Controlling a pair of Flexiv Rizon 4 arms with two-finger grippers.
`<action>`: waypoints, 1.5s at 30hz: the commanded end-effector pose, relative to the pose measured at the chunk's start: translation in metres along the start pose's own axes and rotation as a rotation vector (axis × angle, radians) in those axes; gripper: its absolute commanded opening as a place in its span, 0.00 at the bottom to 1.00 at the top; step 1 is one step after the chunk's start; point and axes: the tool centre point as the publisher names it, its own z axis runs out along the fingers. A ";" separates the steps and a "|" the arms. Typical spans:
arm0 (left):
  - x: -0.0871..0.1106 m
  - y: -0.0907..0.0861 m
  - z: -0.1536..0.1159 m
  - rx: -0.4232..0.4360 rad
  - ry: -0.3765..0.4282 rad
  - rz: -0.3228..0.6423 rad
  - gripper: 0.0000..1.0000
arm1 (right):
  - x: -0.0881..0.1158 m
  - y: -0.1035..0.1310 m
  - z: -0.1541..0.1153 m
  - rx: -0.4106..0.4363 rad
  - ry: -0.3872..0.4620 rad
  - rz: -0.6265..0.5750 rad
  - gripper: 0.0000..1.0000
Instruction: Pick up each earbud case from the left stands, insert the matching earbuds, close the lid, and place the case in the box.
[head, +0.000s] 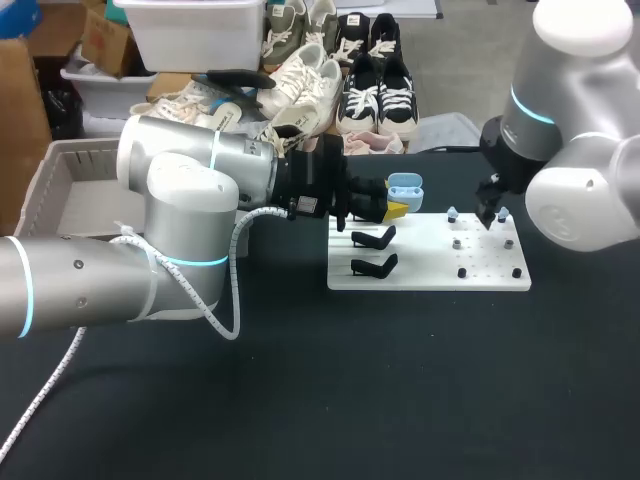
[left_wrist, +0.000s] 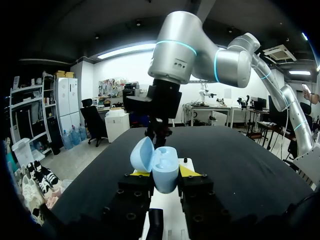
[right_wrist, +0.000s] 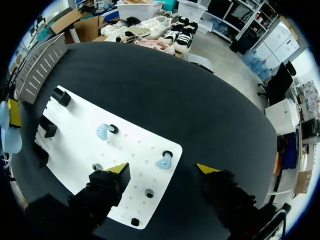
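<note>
Two left fingers (left_wrist: 196, 186) pinching one pale-blue earbud case (left_wrist: 165, 172), lid open, held over the table. Second pair, right fingers (right_wrist: 111, 179), spread and empty above two blue earbuds (right_wrist: 104, 132) on white board (right_wrist: 75, 132). Progress, as judged: case lifted; inserting, closing and placing in box (head: 60, 190) not yet done.

— Where is the case (head: 404, 186)?
— In my left jaws, lid open, above the white board (head: 430, 276) on the dark surface (head: 300, 400), just behind two black stands (head: 374, 238).
— And your right jaws?
— Over the board's right part, near an earbud (head: 452, 213).
</note>
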 end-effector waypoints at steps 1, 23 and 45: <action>0.000 -0.001 0.000 -0.004 -0.001 0.001 0.00 | -0.002 0.000 -0.001 0.003 0.007 0.014 0.68; 0.000 -0.001 0.000 -0.004 -0.001 0.001 0.00 | 0.002 0.002 -0.001 0.029 0.032 0.053 0.45; 0.000 -0.001 0.000 -0.004 -0.001 0.001 0.00 | 0.000 0.002 0.001 0.066 0.048 0.049 0.38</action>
